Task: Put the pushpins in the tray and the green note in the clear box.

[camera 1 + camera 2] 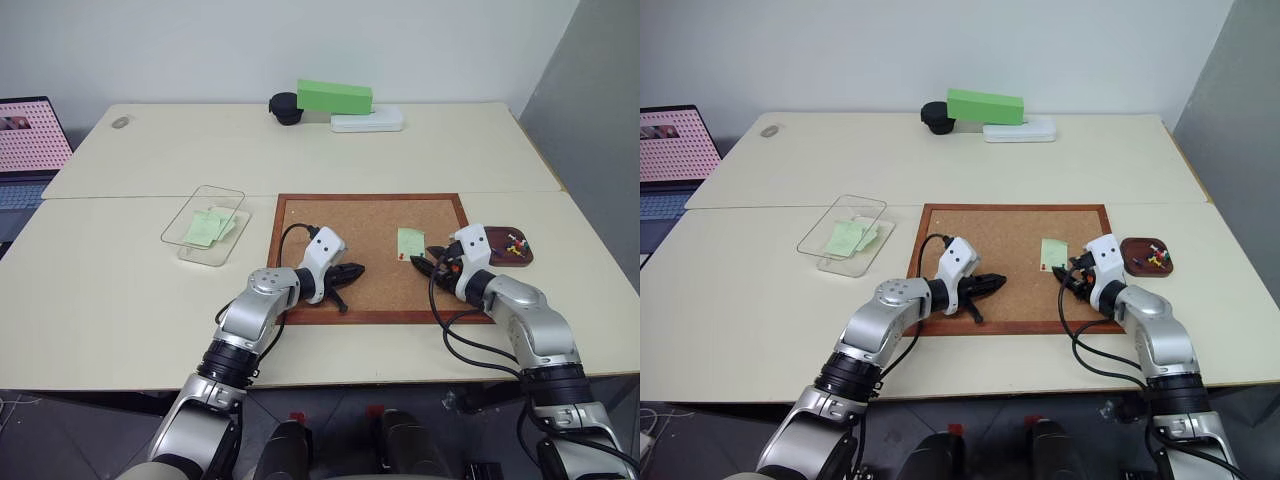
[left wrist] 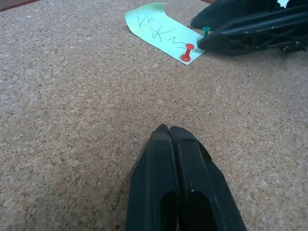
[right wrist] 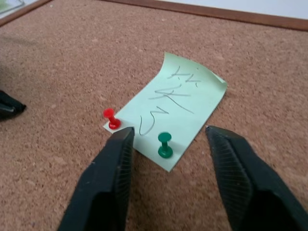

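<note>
The green note (image 3: 180,98) lies on the corkboard (image 1: 370,215), held by a red pushpin (image 3: 112,118) and a green pushpin (image 3: 165,146) at its near edge. My right gripper (image 3: 168,132) is open, low over the board, and its fingers straddle the green pin without touching it. The dark reddish tray (image 1: 523,258) sits just right of the board with several pins in it. Left of the board stands the clear box (image 1: 232,232), with green paper inside. My left gripper (image 1: 352,272) is shut on nothing and rests on the board, pointing toward the note.
At the table's far edge stand a bright green block (image 1: 335,96), a flat white box (image 1: 367,121) and a black object (image 1: 286,107). A laptop (image 1: 30,140) sits at the far left. The board's wooden frame (image 1: 380,317) runs close under both wrists.
</note>
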`<state>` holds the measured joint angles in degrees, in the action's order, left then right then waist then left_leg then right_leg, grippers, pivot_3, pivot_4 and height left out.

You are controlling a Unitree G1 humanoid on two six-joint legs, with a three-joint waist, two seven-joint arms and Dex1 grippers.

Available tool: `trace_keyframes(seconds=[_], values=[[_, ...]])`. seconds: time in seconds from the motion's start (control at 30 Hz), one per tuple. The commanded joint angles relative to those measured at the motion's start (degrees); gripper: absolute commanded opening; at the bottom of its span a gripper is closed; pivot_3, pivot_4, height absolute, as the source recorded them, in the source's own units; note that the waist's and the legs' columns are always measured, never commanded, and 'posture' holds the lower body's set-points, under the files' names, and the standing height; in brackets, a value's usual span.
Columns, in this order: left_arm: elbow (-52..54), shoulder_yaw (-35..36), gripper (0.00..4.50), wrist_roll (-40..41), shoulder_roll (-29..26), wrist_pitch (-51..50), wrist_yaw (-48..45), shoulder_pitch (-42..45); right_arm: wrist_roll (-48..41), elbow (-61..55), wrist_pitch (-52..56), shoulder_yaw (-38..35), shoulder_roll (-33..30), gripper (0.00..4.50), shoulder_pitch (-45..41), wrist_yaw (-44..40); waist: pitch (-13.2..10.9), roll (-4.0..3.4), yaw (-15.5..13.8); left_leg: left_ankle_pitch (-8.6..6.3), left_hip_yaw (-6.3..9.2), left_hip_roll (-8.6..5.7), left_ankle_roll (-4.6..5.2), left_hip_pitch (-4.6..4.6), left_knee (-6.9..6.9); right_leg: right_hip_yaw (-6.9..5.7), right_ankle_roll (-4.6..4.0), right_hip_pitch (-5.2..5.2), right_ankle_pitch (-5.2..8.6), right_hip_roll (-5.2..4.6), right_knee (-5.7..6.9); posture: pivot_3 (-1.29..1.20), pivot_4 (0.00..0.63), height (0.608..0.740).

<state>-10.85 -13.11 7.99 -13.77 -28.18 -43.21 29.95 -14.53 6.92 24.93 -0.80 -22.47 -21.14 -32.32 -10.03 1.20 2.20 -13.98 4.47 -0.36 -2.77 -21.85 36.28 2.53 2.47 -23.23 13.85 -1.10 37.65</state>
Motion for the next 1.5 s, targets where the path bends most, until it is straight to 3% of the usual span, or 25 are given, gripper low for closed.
trace_keyframes(seconds=[0.03,0.23,0.27,1.0,1.27,1.43,1.5], values=[[0.47,-0.81,0.00,0.08,-0.85,-2.03,-0.57,-1.73,0.52,-0.17,-2.16,-0.24,0.01,1.41,-1.31,-0.37,0.00,0.00,0.01,0.00,0.00,0.00,0.00,0.00,0.00,0.01,0.00,0.00,0.00,0.00,0.00,0.00,0.150,0.740],[1.43,-0.58,0.00,0.90,-0.92,-3.42,-0.72,-1.34,0.50,0.05,-2.50,0.04,0.31,0.08,-1.70,-0.50,0.00,0.00,0.01,0.00,0.00,0.00,0.00,0.00,0.00,0.01,0.00,0.00,0.00,0.00,0.00,0.00,0.150,0.740],[1.45,-0.64,0.00,0.97,-0.99,-3.51,-0.79,-1.29,0.43,-0.25,-2.50,-0.04,0.33,0.03,-1.67,-0.43,0.00,0.00,0.03,0.00,-0.01,0.00,0.00,0.00,0.00,0.01,0.00,0.00,0.00,0.00,0.00,0.00,0.150,0.740],[0.49,-1.66,0.00,0.54,-1.08,-3.93,-1.79,-1.37,-4.69,-10.24,0.09,-7.59,-0.41,0.03,0.17,3.18,0.00,0.00,0.00,0.00,0.01,0.00,0.00,0.00,0.00,0.00,0.00,0.00,0.00,0.00,0.00,0.00,0.150,0.740],[0.94,-1.77,0.00,0.62,-1.01,-4.09,-1.80,-1.78,2.38,0.79,-2.40,-15.08,-2.65,0.03,-3.32,18.47,0.00,-0.01,-0.07,0.00,-0.02,-0.02,0.00,-0.01,0.00,0.02,0.00,-0.01,0.00,-0.02,0.00,0.00,0.150,0.740],[0.60,-1.81,0.00,0.63,-0.96,-3.93,-1.96,-1.60,1.12,6.08,-1.98,-18.19,-3.32,0.03,-6.06,20.75,0.01,-0.02,-0.18,0.00,-0.05,-0.03,0.00,-0.01,-0.03,0.05,-0.01,-0.01,0.00,-0.03,-0.01,0.00,0.150,0.740],[0.22,-1.65,0.00,0.76,-0.94,-3.88,-2.12,-1.28,0.74,7.67,-1.94,-18.60,-3.42,0.54,-7.17,20.70,0.01,-0.03,-0.11,0.00,-0.06,-0.02,0.00,0.02,-0.05,0.06,-0.01,-0.01,0.00,-0.02,0.00,0.00,0.150,0.740]])
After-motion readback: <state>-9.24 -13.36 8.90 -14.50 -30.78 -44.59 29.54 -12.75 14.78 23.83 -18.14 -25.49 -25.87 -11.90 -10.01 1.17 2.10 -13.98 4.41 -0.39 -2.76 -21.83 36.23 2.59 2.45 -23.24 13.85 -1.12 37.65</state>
